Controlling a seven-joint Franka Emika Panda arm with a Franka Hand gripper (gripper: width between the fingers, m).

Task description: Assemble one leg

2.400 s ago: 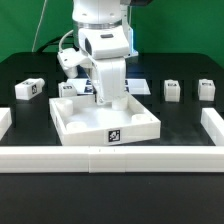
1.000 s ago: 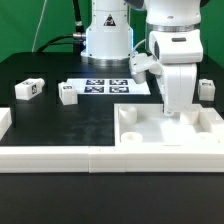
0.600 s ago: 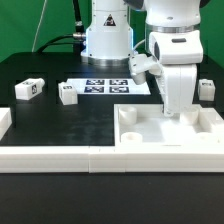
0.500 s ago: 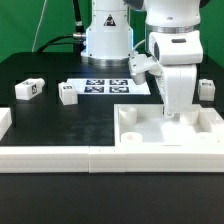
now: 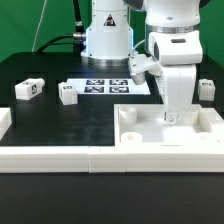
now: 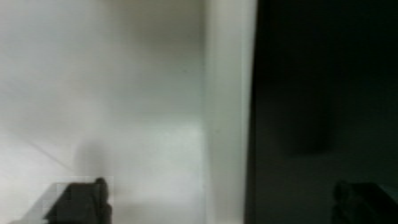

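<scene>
Three legs show in the exterior view, small white blocks with tags lying on the black table: one (image 5: 30, 89) at the far left, one (image 5: 68, 95) beside it, one (image 5: 205, 88) at the far right behind the arm. My gripper (image 5: 170, 116) hangs just over the large white tray (image 5: 145, 138) at the front right. In the wrist view the gripper (image 6: 219, 203) is open, its dark fingertips (image 6: 75, 203) wide apart over the tray's white surface (image 6: 125, 100) and its edge. It holds nothing.
The marker board (image 5: 105, 87) lies at the table's middle back, in front of the robot base. A white rail (image 5: 60, 160) runs along the front edge, and a short white block (image 5: 4, 120) stands at the left. The tray sits against the front rail.
Since 2.4 s ago the tray and my arm have gone from the table's middle to the front right. Over the last second my gripper moved down slightly.
</scene>
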